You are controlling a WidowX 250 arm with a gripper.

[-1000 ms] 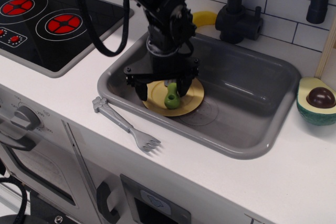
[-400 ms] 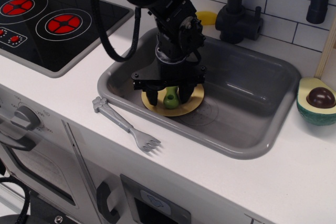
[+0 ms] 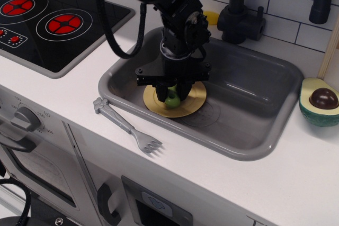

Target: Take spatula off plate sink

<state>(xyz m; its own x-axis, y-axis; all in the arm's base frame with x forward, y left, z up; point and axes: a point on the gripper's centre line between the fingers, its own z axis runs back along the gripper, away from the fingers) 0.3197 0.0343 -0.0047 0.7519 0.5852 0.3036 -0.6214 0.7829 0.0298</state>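
Observation:
The spatula [image 3: 171, 100] lies on the pale-yellow plate [image 3: 196, 98] at the left of the grey sink [image 3: 254, 99]. Only its lime-green handle shows; the blade is hidden under the arm. My gripper [image 3: 171, 95] points down at a slight tilt over the plate. Its two black fingers [image 3: 160, 94] stand close against either side of the green handle, shut on it. The spatula still rests low on the plate.
A grey toy fork [image 3: 127, 125] lies on the white counter in front of the sink. The black stovetop [image 3: 47, 19] is at the left, the black faucet [image 3: 241, 17] behind the sink, and a half avocado [image 3: 319, 100] at the right.
The gripper has shifted a little right, centred over the green handle, and its fingers have come together from wide open onto the handle.

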